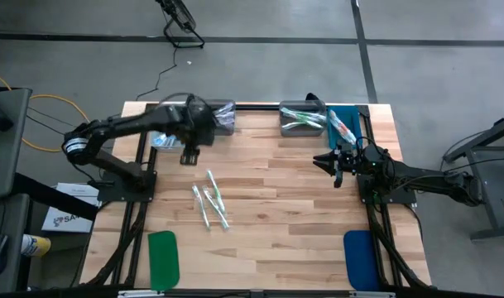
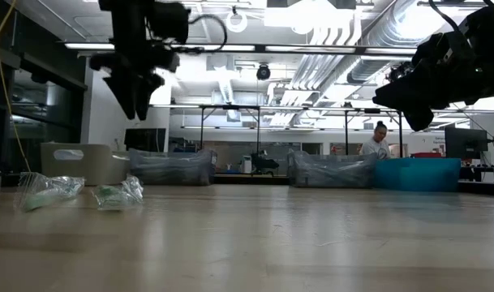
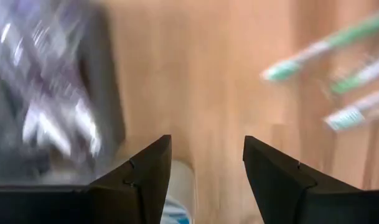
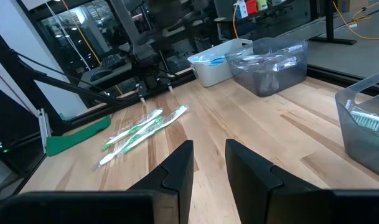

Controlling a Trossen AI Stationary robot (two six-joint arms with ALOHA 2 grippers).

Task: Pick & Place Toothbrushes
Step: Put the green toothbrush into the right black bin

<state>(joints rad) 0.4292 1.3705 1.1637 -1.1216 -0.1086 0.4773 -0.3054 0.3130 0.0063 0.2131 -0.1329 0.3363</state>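
toothbrushes (image 1: 210, 201): thin, clear-wrapped, green-tipped, loose on table | left claw (image 1: 188, 156): released | right claw (image 1: 338, 165): slightly parted, empty

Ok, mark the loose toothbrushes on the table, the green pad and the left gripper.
toothbrushes (image 1: 210, 199): high view, middle of the loose cluster.
green pad (image 1: 163, 257): high view, centre of its flat face.
left gripper (image 1: 188, 156): high view, midway between its open fingertips.

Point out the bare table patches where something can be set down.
Free: the wood between the toothbrushes and the right gripper, and the front strip between the green pad and blue pad. Crowded: the back edge, lined with bins, where the left gripper hovers.
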